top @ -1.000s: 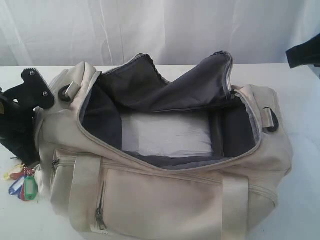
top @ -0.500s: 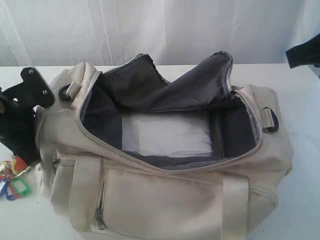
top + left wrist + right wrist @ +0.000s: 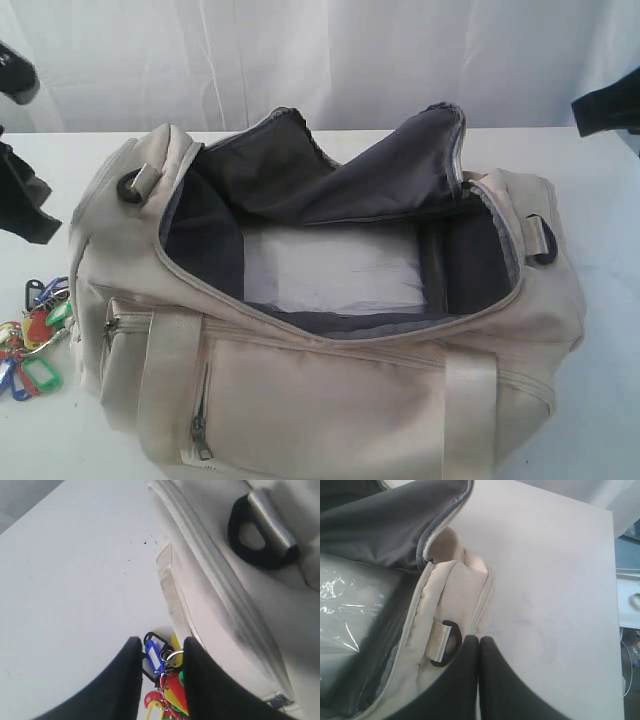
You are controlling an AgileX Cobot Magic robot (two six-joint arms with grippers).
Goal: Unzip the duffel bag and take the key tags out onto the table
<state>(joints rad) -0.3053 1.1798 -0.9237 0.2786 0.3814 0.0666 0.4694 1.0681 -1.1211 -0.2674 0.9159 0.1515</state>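
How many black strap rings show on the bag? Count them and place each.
2. One black ring sits on the bag's left end in the exterior view, the other on its right end. More may be hidden.

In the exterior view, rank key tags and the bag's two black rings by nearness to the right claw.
1. Right strap ring, right end of duffel bag.
2. Left strap ring, left end.
3. Key tags, far left on table.

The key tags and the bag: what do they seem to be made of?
Key tags: probably plastic, glossy, in bright red, green, blue and yellow; their rings look like shiny metal. Bag: soft matte cream fabric, as its creases and seams show; dark grey lining, maybe thin synthetic cloth.
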